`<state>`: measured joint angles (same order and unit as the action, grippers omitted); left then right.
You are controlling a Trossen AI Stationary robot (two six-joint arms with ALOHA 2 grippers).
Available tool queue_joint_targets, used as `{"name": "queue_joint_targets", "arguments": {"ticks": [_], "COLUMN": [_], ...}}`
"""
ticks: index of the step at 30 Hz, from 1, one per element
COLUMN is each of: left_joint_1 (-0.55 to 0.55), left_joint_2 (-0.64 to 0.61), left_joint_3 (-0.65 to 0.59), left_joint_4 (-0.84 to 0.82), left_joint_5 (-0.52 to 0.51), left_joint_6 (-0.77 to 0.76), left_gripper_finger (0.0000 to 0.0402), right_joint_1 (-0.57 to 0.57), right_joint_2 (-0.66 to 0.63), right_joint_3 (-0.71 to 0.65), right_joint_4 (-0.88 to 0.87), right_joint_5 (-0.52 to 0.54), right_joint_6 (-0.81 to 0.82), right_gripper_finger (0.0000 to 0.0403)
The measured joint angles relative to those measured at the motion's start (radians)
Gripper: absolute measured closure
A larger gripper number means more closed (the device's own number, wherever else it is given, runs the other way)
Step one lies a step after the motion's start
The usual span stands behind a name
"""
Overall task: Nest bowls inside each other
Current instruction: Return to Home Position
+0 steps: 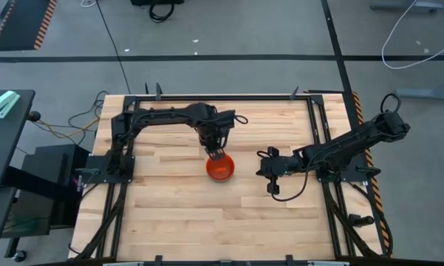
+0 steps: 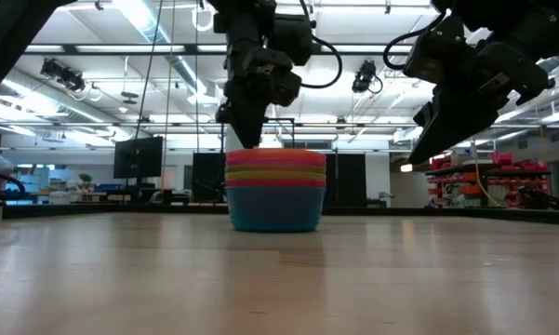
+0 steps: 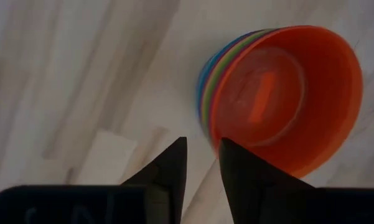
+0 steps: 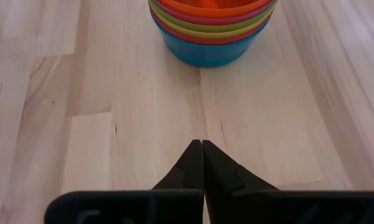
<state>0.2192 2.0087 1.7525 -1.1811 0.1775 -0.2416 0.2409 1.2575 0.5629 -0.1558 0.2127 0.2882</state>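
The bowls stand nested in one stack (image 1: 220, 168) near the table's middle, its blue bottom bowl (image 2: 275, 212) resting on the wood. An orange-red bowl (image 3: 280, 99) is on top, with coloured rims showing below it (image 4: 213, 31). My left gripper (image 1: 216, 154) hangs just above the stack's far rim (image 2: 245, 140). Its fingers are a little open, with bare table showing between them (image 3: 202, 165). My right gripper (image 1: 262, 170) is shut (image 4: 202, 144). It hovers above the table to the stack's right, pointing at the stack (image 2: 417, 158).
A black metal frame (image 1: 314, 125) runs around the wooden table, and the arm bases stand at its left and right edges. Bare wood (image 1: 207, 222) lies on the near side of the stack. A room with shelves and lamps shows beyond the far edge.
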Motion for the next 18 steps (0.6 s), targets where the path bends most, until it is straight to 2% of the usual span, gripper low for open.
{"name": "queue_joint_targets", "arguments": {"ticks": [3, 8, 13, 18], "left_joint_1": [0.013, 0.015, 0.012, 0.008], "left_joint_2": [0.000, -0.019, -0.094, -0.197], "left_joint_3": [0.051, 0.099, 0.099, 0.096], "left_joint_4": [-0.065, -0.108, -0.108, -0.073], "left_joint_5": [-0.023, -0.132, -0.205, -0.327], "left_joint_6": [0.025, 0.069, 0.083, 0.091], "left_gripper_finger": [0.0302, 0.0311, 0.0319, 0.0324], "right_joint_1": [0.000, 0.000, 0.000, 0.012], "right_joint_2": [0.000, -0.005, -0.029, -0.088], "right_joint_3": [0.000, 0.000, 0.002, 0.002], "right_joint_4": [0.000, 0.000, -0.009, -0.012], "right_joint_5": [0.000, 0.000, 0.000, -0.004], "right_joint_6": [0.000, -0.001, -0.008, -0.029], "right_gripper_finger": [0.0400, 0.0400, 0.0400, 0.0400]}}
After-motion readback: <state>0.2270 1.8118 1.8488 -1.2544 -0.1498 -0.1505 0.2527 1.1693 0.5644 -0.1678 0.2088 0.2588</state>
